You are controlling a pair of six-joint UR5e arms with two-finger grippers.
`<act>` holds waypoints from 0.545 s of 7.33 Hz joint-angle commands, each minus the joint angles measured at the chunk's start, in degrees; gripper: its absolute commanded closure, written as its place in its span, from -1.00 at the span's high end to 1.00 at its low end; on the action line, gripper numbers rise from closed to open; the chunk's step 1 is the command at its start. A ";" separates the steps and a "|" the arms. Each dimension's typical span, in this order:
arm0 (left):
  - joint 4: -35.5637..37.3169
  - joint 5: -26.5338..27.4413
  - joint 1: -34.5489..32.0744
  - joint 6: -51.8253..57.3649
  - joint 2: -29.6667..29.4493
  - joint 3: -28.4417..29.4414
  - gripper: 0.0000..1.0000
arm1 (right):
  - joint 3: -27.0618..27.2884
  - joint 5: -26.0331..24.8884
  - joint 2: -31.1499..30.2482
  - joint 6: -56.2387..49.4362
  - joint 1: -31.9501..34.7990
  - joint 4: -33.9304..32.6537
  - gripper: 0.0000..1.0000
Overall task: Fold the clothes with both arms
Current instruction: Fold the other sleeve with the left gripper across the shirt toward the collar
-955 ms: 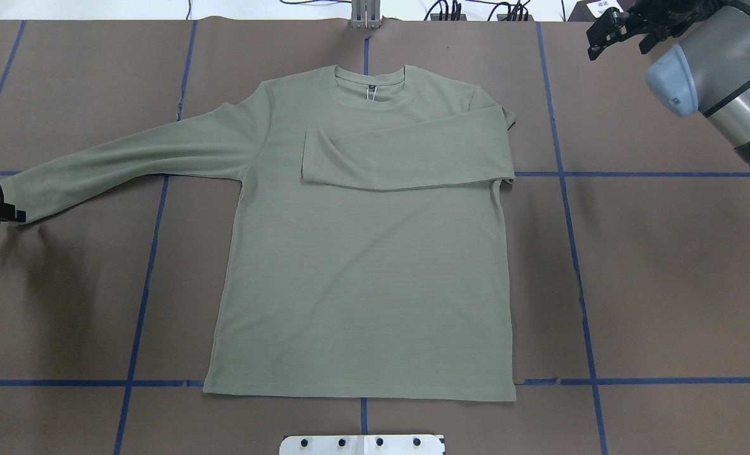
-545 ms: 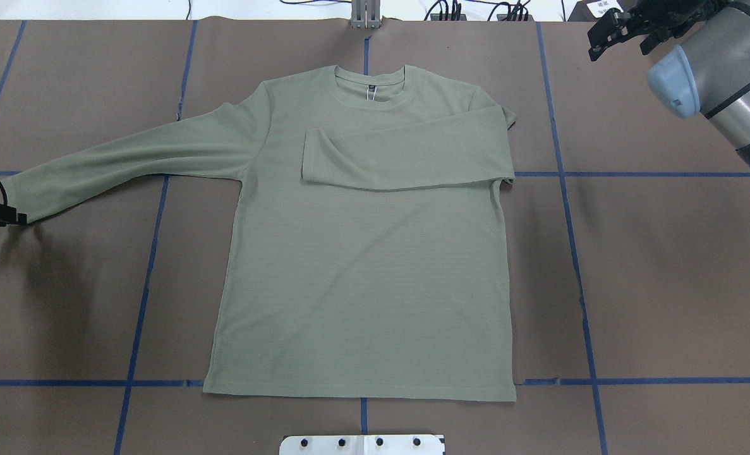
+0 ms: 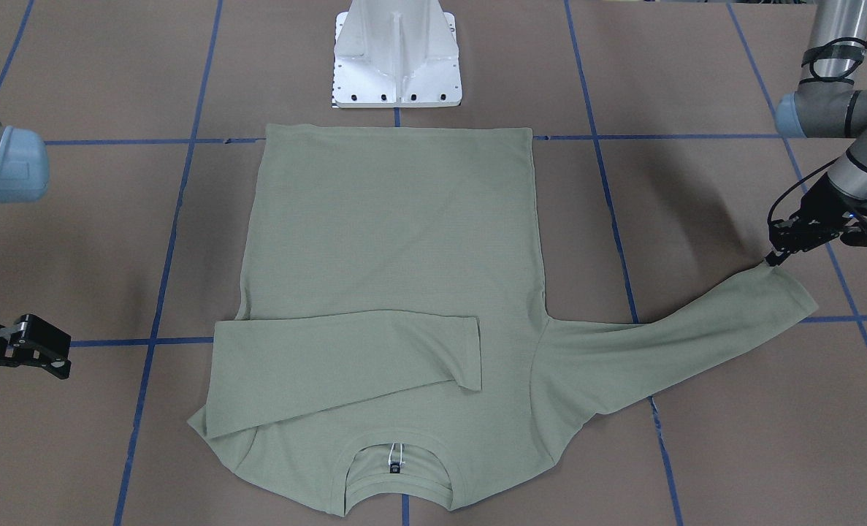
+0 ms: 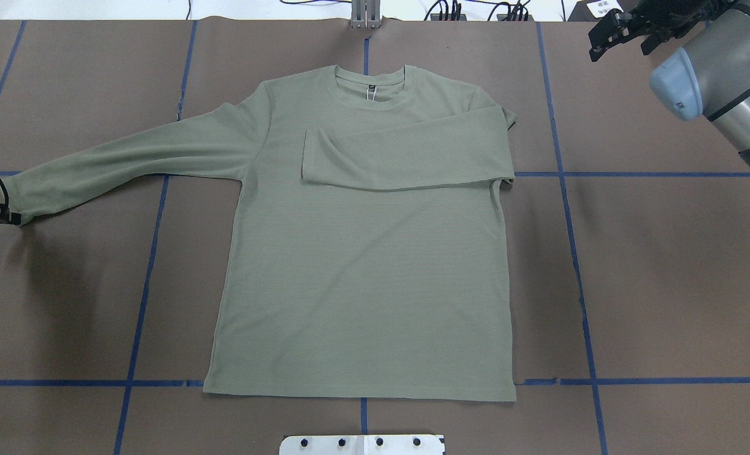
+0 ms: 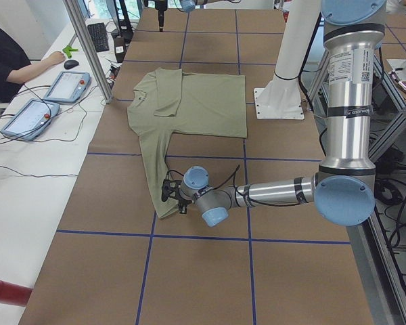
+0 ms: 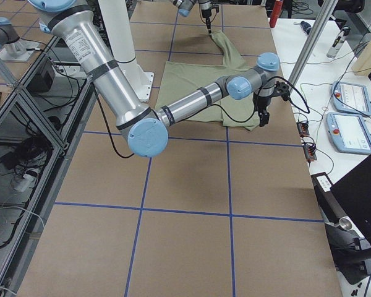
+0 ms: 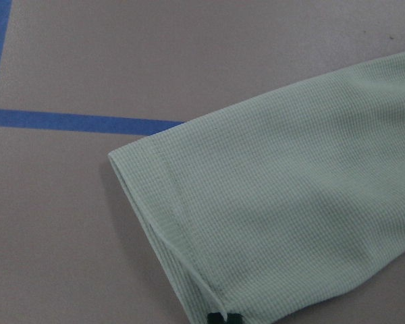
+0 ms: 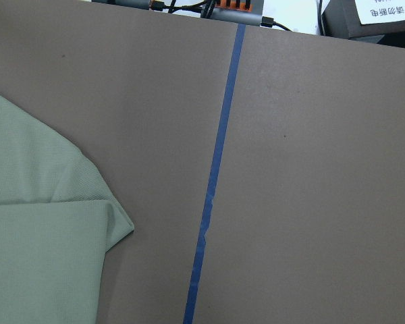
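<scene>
Overhead exterior is giving me the shirt [image 4: 362,284] lying flat in the middle of the table [image 4: 665,284], collar toward the far edge and hem [image 4: 359,395] running straight along the near blue tape line [image 4: 65,382]. One sleeve [image 4: 406,158] is lying folded across the chest, its cuff ending past the shirt's midline and its fold sitting even with the side seam. The other sleeve [image 4: 128,158] is stretching out flat toward the view's left, well past the body.

I am seeing the left gripper [image 4: 16,218] sitting low at the near corner of that outstretched cuff [image 7: 155,196], its tip touching the cuff edge. In the front-facing view the left gripper [image 3: 773,257] is meeting the same corner, and the fingers are pinching fabric; the wrist camera is showing just a dark tip at the cuff's hem.

The right gripper [image 4: 619,45] is hovering beyond the far right corner of the shirt, well apart from it, jaws spread and carrying nothing. Bare brown table is lying open on both sides of the body and in front of the hem, up to the white pedestal base [image 3: 396,58].
</scene>
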 commanded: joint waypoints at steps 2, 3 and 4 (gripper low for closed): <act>0.86 -0.31 -0.17 0.17 -1.20 -11.90 -1.00 | 0.12 -0.01 -0.01 0.09 0.00 0.00 1.00; 2.77 -0.74 -0.17 -0.35 -3.82 -14.73 -1.00 | 0.12 -0.01 -0.10 0.09 0.00 0.00 1.00; 9.75 -1.79 -0.17 -0.96 -8.89 -17.19 -1.00 | 0.21 -0.01 -0.10 0.09 0.09 0.00 1.00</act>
